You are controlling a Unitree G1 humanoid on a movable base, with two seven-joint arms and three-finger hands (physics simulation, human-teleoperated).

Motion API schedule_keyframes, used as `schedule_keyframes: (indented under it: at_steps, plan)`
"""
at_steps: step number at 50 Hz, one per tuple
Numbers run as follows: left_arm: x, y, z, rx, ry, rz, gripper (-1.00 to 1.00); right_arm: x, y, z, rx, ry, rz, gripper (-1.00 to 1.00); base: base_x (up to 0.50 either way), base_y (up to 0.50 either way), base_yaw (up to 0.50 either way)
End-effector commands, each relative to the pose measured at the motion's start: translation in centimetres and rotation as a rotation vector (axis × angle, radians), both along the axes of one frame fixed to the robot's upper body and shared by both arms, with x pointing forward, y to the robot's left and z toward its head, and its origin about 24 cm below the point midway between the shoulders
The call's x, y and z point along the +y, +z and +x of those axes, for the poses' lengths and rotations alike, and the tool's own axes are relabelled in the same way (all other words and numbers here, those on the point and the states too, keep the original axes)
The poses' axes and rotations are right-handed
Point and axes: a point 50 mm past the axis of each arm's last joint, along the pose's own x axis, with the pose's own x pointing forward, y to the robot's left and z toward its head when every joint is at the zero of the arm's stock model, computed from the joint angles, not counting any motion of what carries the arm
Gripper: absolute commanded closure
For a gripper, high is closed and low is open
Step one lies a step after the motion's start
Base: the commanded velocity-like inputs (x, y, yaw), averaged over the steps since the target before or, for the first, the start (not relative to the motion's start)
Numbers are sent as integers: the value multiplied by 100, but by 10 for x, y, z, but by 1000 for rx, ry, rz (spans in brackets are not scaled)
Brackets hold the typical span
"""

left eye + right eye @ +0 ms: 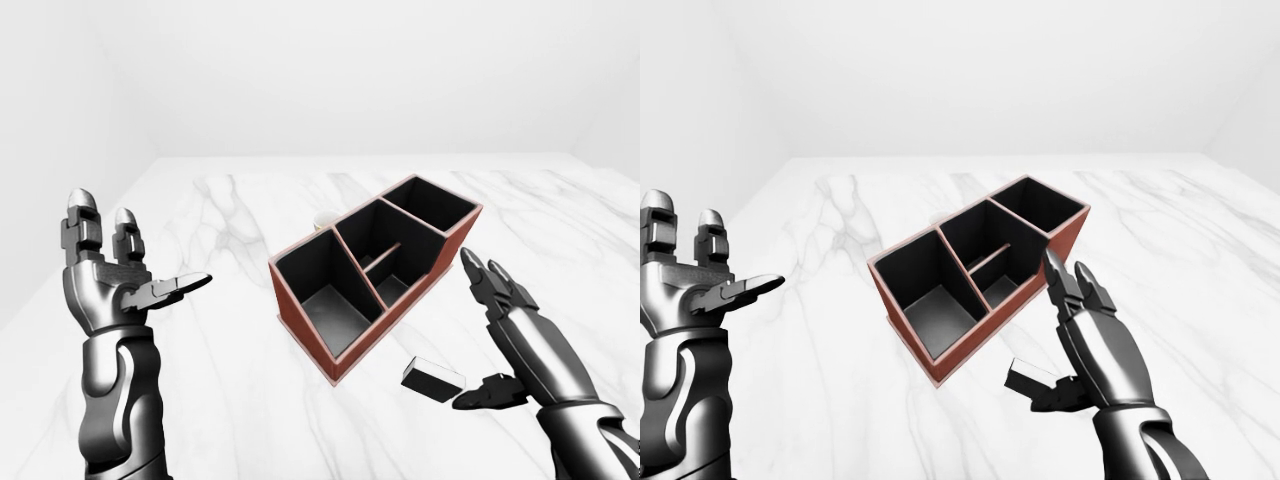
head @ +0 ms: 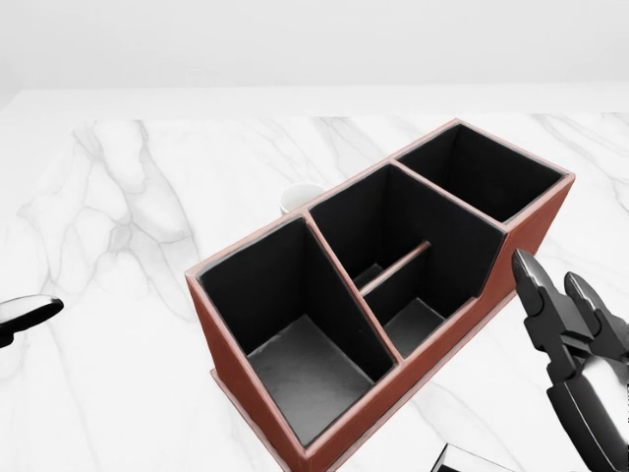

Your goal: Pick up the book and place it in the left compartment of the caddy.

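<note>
Red-brown caddy (image 1: 375,272) sits empty on marble. Book (image 1: 434,379) stands upright just below it, beside right hand (image 1: 510,335), fingers spread, not gripping. Left hand (image 1: 110,275) open, idle. Risk: thumb nudges the thin book away before closing.

Book (image 1: 433,379): small, dark cover, pale page edge, standing upright on the marble table (image 1: 240,400) near its bottom edge. Caddy (image 1: 372,270): red-brown, black-lined, compartments empty, set diagonally mid-table, just beside the book.
</note>
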Motion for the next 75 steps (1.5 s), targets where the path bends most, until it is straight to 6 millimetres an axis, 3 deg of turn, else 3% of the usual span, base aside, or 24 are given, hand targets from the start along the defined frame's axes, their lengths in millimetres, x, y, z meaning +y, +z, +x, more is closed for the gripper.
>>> schedule_keyframes:
  at_steps: [1,33,39,75]
  plan:
    - [-10,-13,4,64,-13,14,-100,-4,-20,5,80,45,105,-100,0,0,0]
    - [-10,-13,4,63,-15,15,-100,-31,-45,3,166,-32,216,-100,0,0,0]
    - [-11,-14,4,67,-17,16,-100,-34,-40,3,146,-46,195,-100,0,0,0]
    - [-10,-14,4,66,-15,14,-100,-47,-81,8,299,-63,317,-100,0,0,0]
